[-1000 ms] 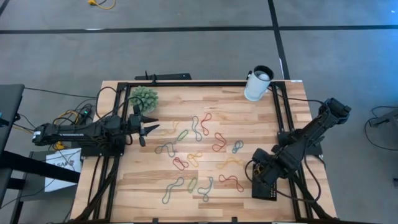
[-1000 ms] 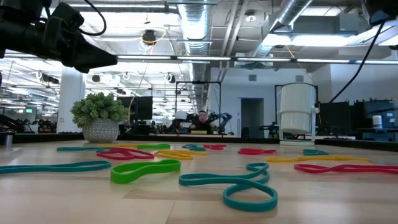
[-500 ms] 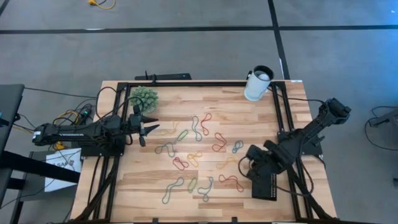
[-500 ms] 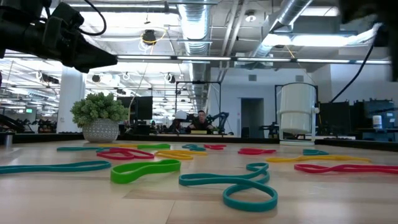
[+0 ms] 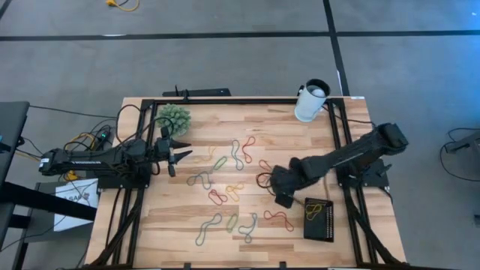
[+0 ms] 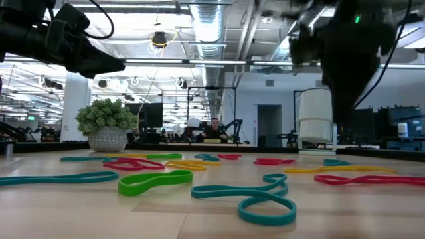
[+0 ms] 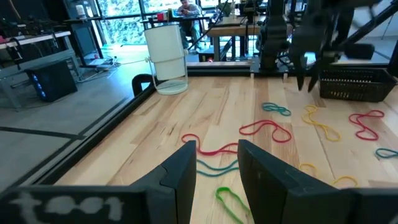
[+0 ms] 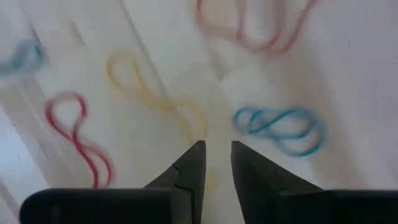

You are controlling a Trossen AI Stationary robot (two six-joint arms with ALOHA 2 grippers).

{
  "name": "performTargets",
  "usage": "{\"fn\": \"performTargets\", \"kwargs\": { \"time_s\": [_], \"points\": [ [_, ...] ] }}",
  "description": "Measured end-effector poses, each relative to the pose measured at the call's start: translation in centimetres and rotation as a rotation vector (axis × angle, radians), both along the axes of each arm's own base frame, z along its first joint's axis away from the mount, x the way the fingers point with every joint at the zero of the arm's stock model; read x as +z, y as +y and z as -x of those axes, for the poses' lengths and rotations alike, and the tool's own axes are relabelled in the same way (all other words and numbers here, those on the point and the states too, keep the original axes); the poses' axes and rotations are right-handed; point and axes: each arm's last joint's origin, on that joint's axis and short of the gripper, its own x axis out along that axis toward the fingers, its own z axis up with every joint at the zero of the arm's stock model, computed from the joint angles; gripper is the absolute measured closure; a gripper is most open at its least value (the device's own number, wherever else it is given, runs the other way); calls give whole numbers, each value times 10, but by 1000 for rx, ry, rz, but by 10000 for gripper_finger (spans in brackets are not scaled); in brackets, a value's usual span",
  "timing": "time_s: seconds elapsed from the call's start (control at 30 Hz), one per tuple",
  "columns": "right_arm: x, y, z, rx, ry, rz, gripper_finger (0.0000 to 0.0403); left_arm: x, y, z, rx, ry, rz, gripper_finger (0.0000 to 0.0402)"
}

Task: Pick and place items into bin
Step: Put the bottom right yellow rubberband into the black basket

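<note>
Several rubber-band items lie scattered flat on the wooden table [image 5: 150, 225]: red [image 5: 279, 220], blue [image 5: 286, 177], green [image 5: 208, 229]. The black bin [image 5: 322, 229] rests near the front right, with a yellow band [image 5: 313, 210] inside it. My right gripper [image 5: 283, 198] hangs above the table left of the bin, pointing down. It is open [image 8: 216, 158], over a yellow band [image 8: 143, 87] with a blue one [image 8: 280, 127] beside it. My left gripper [image 5: 180, 156] hovers open at the table's left side [image 7: 217, 171], empty.
A green spiky ball [image 5: 174, 116] stands at the far left of the table. A white cup [image 5: 311, 100] stands at the far right. A black frame rail [image 5: 225, 101] runs around the table's edges. In the low view, people sit in the room behind the table.
My right gripper has swung from over the bin toward the table's left, and now stands over the bands near the middle, a little lower. The bin, which it covered before, now shows a yellow band inside.
</note>
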Motion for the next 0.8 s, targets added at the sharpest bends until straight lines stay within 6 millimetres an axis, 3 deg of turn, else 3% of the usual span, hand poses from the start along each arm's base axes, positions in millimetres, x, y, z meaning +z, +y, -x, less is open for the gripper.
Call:
{"fn": "performTargets", "kwargs": {
  "time_s": [0.2, 0.43, 0.63, 0.8],
  "points": [
    [-34, -7, -11, 64, 168, -116, 333, -1, 0, 0, -2, 14, 2, 292],
    [-54, -12, -18, 59, 217, -132, 333, -2, 0, 0, -2, 20, 2, 292],
    [-54, -11, -19, 65, 232, -155, 333, -2, 0, 0, -2, 22, 3, 292],
    [-37, -10, -22, 62, 201, -160, 333, -2, 0, 0, -3, 23, 3, 292]
  ]
}}
